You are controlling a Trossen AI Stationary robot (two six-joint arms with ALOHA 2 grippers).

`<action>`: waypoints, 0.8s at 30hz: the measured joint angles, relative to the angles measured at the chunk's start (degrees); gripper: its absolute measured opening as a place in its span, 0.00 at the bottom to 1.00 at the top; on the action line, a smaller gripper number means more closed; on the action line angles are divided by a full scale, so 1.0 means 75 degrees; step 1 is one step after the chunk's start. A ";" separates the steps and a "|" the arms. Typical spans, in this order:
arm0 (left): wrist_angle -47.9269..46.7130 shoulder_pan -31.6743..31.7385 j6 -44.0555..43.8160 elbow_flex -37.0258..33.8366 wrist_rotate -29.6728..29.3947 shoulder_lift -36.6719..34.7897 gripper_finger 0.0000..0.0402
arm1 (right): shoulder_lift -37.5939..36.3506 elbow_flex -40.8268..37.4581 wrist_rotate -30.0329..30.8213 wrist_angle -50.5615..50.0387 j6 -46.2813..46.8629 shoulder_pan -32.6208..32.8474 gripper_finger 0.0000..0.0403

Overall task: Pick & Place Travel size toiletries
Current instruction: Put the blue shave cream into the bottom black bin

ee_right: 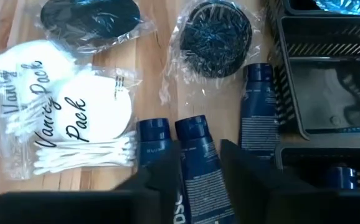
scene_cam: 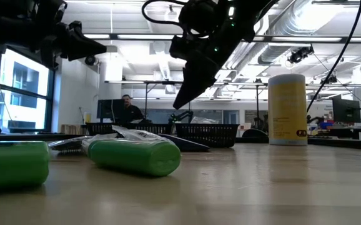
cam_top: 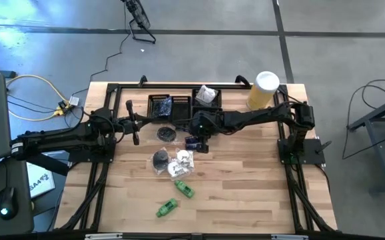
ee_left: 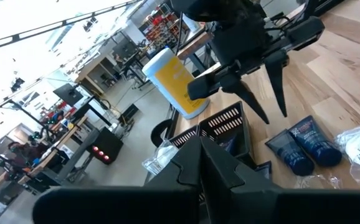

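Trouble is brewing at your right gripper (ee_right: 200, 163): you're hanging it over the navy tubes (ee_right: 195, 158) near the middle of the table (cam_top: 259, 193), just in front of the black mesh trays (cam_top: 169, 105) along the back edge. Its fingers are standing partly apart, straddling one tube w/ nothing clamped. Two more tubes are lying right alongside, one just beside it, another against the tray wall. Drop down here and you're prob. pinching two at once, or nudging a neighbour so the target rolls off-line.

Your left gripper (ee_left: 200, 167) is waiting shut and empty over the left half of the table, near the back.

Rest of the toiletries are spread toward the front: the Vanity Pack sachet (ee_right: 61, 115) and two round black pieces (ee_right: 216, 31) in crinkly wrap just beside the tubes, green tubes (cam_top: 182, 189) nearer the front edge. That loose wrap could snag a finger if you're sweeping across low. The yellow cylinder (cam_top: 263, 90) at the back right corner is well clear.
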 joint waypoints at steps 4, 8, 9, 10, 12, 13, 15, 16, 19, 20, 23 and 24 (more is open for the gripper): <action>-0.0139 0.0000 0.0003 0.0000 0.0000 0.0000 0.00 | 0.0106 0.0000 -0.0015 0.0109 0.0003 0.0061 0.48; -0.0163 0.0001 0.0003 -0.0002 0.0000 0.0000 0.00 | 0.0166 -0.0009 -0.0015 0.0264 0.0000 0.0161 0.63; -0.0164 -0.0002 0.0003 0.0001 0.0000 0.0000 0.00 | 0.0163 -0.0006 0.0006 0.0363 0.0000 0.0175 0.66; -0.0164 0.0000 0.0006 -0.0002 0.0000 0.0000 0.00 | 0.0163 -0.0006 0.0026 0.0423 0.0000 0.0181 0.67; -0.0164 0.0001 0.0006 0.0000 0.0000 0.0000 0.00 | 0.0163 -0.0009 0.0043 0.0578 0.0000 0.0172 0.69; -0.0162 0.0001 0.0006 0.0001 0.0000 0.0000 0.00 | 0.0163 -0.0009 0.0028 0.0731 0.0000 0.0167 0.69; -0.0163 0.0000 0.0006 0.0001 0.0000 0.0000 0.00 | 0.0163 -0.0006 -0.0028 0.0969 -0.0059 0.0165 0.68; -0.0164 0.0000 0.0006 -0.0002 0.0000 0.0000 0.00 | 0.0163 -0.0006 -0.0114 0.1026 -0.0176 0.0179 0.67; -0.0163 0.0001 0.0006 0.0001 0.0000 0.0000 0.00 | 0.0163 -0.0006 -0.0268 0.1170 -0.0456 0.0243 0.64; -0.0163 0.0000 0.0006 -0.0002 0.0000 0.0000 0.00 | 0.0163 -0.0006 -0.0271 0.1245 -0.0456 0.0260 0.62; -0.0161 -0.0001 0.0006 0.0001 0.0000 0.0000 0.00 | 0.0163 -0.0006 -0.0353 0.1268 -0.0400 0.0258 0.58; -0.0161 -0.0001 0.0006 0.0001 0.0000 0.0002 0.00 | 0.0204 -0.0006 -0.0362 0.1278 -0.0346 0.0254 0.57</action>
